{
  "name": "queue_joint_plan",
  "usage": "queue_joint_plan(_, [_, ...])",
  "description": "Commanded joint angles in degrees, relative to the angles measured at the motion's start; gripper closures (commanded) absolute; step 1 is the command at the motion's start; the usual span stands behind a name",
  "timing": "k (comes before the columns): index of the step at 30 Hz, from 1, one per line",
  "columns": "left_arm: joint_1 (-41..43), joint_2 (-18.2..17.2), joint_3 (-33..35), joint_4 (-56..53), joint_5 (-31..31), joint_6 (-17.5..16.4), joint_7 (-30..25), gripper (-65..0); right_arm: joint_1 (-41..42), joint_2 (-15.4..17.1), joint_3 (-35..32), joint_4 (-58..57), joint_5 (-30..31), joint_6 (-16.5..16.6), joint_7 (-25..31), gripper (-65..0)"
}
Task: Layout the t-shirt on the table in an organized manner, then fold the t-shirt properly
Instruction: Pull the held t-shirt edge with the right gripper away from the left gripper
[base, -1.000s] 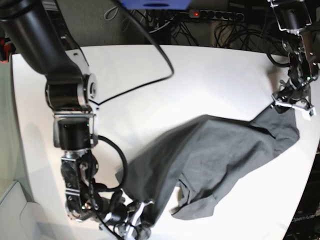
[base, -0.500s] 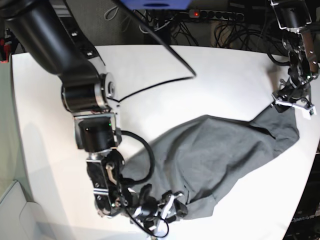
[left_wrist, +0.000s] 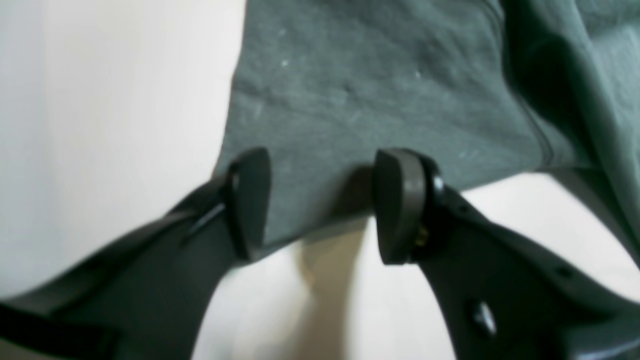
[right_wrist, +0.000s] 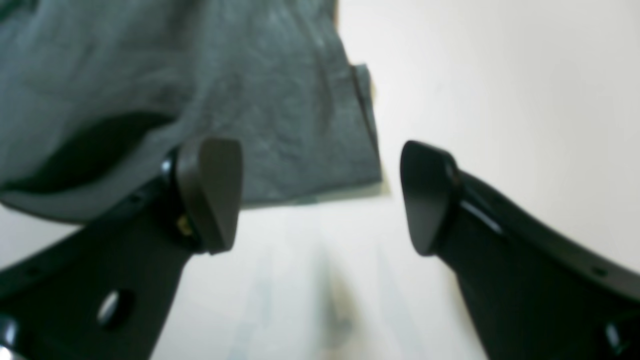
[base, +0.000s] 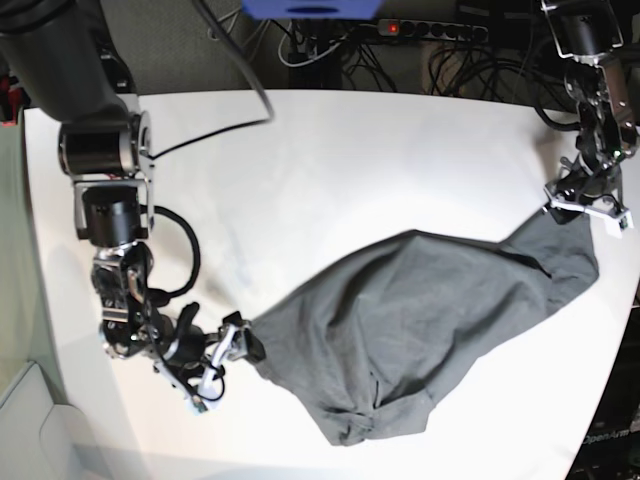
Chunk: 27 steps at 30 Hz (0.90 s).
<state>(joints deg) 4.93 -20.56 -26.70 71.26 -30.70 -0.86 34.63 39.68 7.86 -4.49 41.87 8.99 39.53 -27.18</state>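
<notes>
Two sets of fingers, left gripper (left_wrist: 320, 205) and right gripper (right_wrist: 320, 197), are hanging apart, each straddling a hem edge of the t-shirt (base: 420, 320). It is sprawling crumpled across the counter (base: 350, 160). Being soft, limp cloth, it is probably best pinched at corner hems

Cables and a power strip lying beyond the far edge

A black power strip (base: 432, 30) is glowing red at its switch, tangled cables (base: 470, 70) are trailing beside it, and a blue object (base: 312, 7) is showing above.

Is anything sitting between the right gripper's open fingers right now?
Right wrist view: the right gripper is open, with one corner of the dark charcoal-grey cloth t-shirt reaching into the gap; otherwise only bare white table.
</notes>
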Motion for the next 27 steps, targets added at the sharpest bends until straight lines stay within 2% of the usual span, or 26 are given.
queue_joint_plan(1, [0.2, -0.4, -0.2, 0.1, 0.3, 0.6, 2.2, -32.9, 1.5, 0.2, 0.1, 1.1, 1.0, 0.5, 2.3, -49.6])
queue_joint_plan(6, [0.3, -0.4, -0.2, 0.1, 0.3, 0.6, 2.2, -32.9, 1.1, -0.2, 0.1, -0.2, 0.8, 0.5, 5.8, -49.6])
queue_joint_plan(12, [2.4, -0.3, 0.0, 1.0, 0.3, 0.6, 2.2, -32.9, 4.6, 0.0, 0.1, -14.0, 1.0, 0.5, 15.5, -49.5])
queue_joint_plan(16, [2.5, -0.8, -0.2, 0.2, 0.4, 0.6, 2.2, -32.9, 5.0, 0.1, 0.1, -16.8, 1.0, -2.6, 20.1, -49.5])
queue_joint_plan(22, [2.0, -1.9, -5.1, -1.0, 9.3, 0.6, -0.3, -32.9, 5.0, -0.2, 0.2, -16.8, 1.0, -2.6, 20.3, -49.5])
queue_joint_plan(27, [0.9, -4.5, -7.9, -4.6, 12.2, 0.6, -4.7, -32.9, 5.0, -0.3, 0.2, -16.8, 1.0, -2.6, 20.3, -49.5])
